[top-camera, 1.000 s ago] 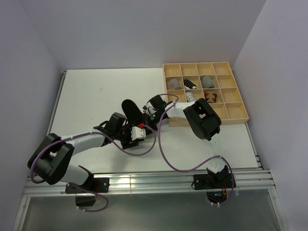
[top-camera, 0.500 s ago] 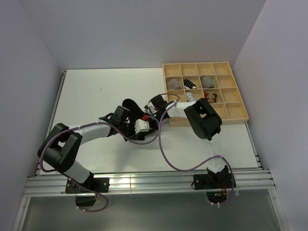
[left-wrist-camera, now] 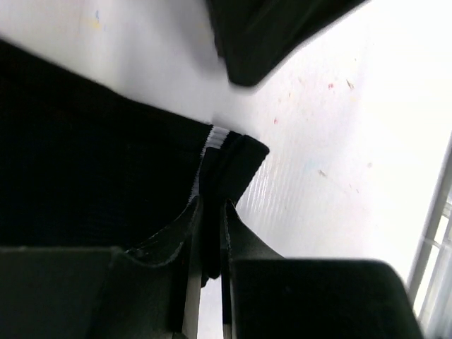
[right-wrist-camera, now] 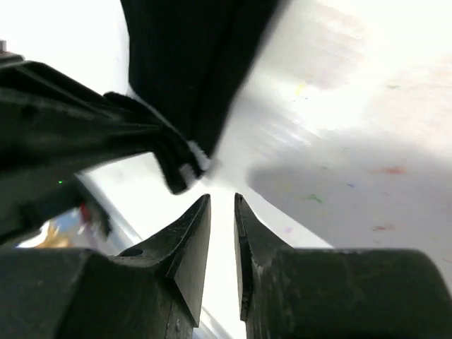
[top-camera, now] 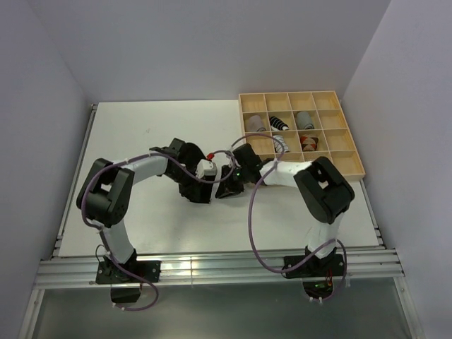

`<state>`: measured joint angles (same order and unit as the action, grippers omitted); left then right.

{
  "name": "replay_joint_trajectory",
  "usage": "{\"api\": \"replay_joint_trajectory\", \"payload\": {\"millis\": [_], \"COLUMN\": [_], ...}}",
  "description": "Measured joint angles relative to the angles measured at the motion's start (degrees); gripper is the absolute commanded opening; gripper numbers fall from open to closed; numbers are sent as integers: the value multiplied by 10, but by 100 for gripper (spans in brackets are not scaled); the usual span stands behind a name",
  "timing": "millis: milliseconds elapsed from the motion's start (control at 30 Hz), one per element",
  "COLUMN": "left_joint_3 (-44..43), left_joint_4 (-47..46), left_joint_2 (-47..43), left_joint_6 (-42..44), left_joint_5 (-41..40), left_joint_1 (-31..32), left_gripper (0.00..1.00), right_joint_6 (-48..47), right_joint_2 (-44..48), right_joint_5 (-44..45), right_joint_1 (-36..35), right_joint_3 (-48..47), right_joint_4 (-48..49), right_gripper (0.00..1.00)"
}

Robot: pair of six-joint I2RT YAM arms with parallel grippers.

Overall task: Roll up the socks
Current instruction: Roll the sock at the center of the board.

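1. The left gripper (left-wrist-camera: 213, 206) has its jaws pressed together on a black sock (left-wrist-camera: 92, 176). They pinch a small fold at the sock's edge, where a thin white stripe shows.
2. From that pinch, the dark fabric spreads out flat on the white table (top-camera: 141, 134).
3. The right gripper (right-wrist-camera: 222, 199) has its jaws slightly parted. The gap between them is narrow and holds nothing.
4. The right gripper's tips sit low over the table, just beside the pinched edge of the sock. I cannot tell whether they touch the fabric.
5. The two grippers face each other almost tip to tip, near the middle of the table. The sock lies where they meet.
6. The left arm (top-camera: 106, 194) rises from its base at the near left corner and folds sharply at the elbow. From there it reaches to the right, with its wrist angled down toward the table.
7. The right arm (top-camera: 321, 187) rises from its base at the near right and bends at an elbow over the right side of the table. Its forearm stretches left and low toward the sock.
8. A light wooden grid tray (top-camera: 289, 92) sits at the far right of the table, well apart from the black sock.
9. Five of the tray's middle cells hold rolled socks (top-camera: 280, 124), one to a cell. They are grey, black-and-white striped, and brown-orange.
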<state>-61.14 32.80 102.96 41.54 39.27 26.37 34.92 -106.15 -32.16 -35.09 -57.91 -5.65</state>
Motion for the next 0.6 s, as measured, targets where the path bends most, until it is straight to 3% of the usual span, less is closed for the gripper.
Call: {"api": "replay_joint_trajectory", "payload": {"millis": [233,433,600], "left_joint_3": [-64,-84,-104], "left_joint_4": [138,235,304], "left_joint_2": [64,103,143], "left_joint_6": [27,39,61], "left_joint_5": [40,62,81], "left_joint_1": [-33,-33,-33], "left_gripper": [0,0,0], "right_joint_6": [-6,-63,-126], "right_joint_2": [121,195,196], "right_joint_5": [142,286,360], "right_joint_1": [-23,-152,-225], "right_joint_3": [147,186,187], "right_joint_4": [118,164,178], "right_gripper": [28,30,36]}}
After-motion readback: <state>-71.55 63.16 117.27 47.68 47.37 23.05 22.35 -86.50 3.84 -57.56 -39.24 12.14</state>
